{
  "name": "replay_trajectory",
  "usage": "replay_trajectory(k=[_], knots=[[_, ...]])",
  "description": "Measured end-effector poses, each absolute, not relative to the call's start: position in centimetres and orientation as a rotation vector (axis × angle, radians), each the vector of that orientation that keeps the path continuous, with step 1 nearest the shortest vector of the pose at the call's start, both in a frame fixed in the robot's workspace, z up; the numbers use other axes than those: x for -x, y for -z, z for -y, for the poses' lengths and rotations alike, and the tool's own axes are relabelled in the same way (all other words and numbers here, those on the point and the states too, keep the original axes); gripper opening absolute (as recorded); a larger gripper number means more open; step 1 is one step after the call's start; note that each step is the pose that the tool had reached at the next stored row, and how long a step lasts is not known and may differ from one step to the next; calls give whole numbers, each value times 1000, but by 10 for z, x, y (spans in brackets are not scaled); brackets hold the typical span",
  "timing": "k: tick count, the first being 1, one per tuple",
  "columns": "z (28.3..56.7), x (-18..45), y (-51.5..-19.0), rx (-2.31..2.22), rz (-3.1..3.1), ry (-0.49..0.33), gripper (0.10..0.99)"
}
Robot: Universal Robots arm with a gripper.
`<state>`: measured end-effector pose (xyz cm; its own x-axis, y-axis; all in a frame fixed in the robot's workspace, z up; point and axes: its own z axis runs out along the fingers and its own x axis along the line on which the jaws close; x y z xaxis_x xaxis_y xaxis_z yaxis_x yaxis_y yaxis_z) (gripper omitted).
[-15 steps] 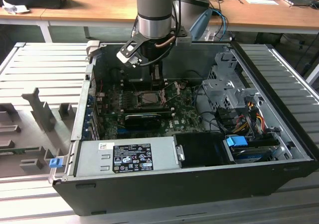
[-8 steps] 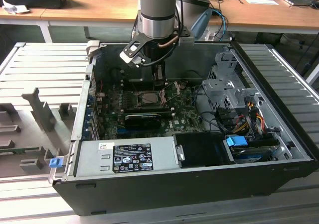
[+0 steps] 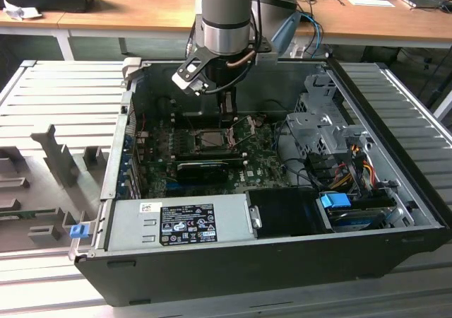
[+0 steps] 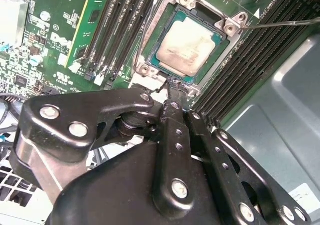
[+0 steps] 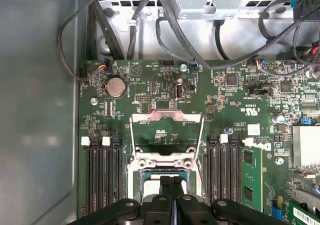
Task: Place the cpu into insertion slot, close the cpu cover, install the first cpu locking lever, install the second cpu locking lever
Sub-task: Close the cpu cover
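1. One Universal Robots arm [image 3: 224, 14] hangs over an open PC case [image 3: 113, 162]. The case lies on a slatted metal surface [image 3: 63, 99].
2. The gripper [image 5: 171, 179] is low over the green motherboard [image 5: 150, 75]. Its tips are just beside the metal rim of the insertion slot [image 4: 144, 69].
3. Jaws are narrow and pressed together, with nothing visible between them in both wrist views.
4. The cpu [image 4: 192, 45] lies flat inside the insertion slot, pale metal face up. It is near the gripper tips but not touching them.
5. The cpu cover [image 5: 167, 117] is open. It is swung up at the side of the slot nearest the gripper, and the board shows through its square opening.
6. A thin lever rod [image 4: 280, 22] runs out from one corner of the slot over the black memory slots [image 5: 102, 180]. Whether it is latched, cannot tell.
7. Memory slots flank the insertion slot on both sides. One green memory stick [image 5: 248, 172] is seated in the first wrist view.
8. A coin cell [image 5: 116, 86] sits on the board beyond the open cover.
9. In the exterior view, a black graphics card [image 3: 201, 168] lies between the insertion slot and the grey power supply [image 3: 176, 222].
10. A metal drive cage [image 3: 318, 120] stands inside the case at the exterior view's right, and a blue clip [image 3: 335, 200] is near the case corner there.
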<state>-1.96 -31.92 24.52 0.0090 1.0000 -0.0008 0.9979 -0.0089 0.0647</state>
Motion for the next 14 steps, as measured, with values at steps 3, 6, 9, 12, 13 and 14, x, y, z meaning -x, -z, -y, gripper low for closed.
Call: replay_trajectory(k=[3, 6, 9, 12, 13, 14], knots=[[319, 19, -245, -2198, -2178, -70, 106], [319, 19, -245, -2198, -2178, -70, 106], [319, 18, -245, -2198, -2178, -70, 106], [319, 18, -246, -2198, -2178, -69, 106], [319, 18, -246, -2198, -2178, -70, 106], [319, 18, -247, -2198, -2178, -70, 106]])
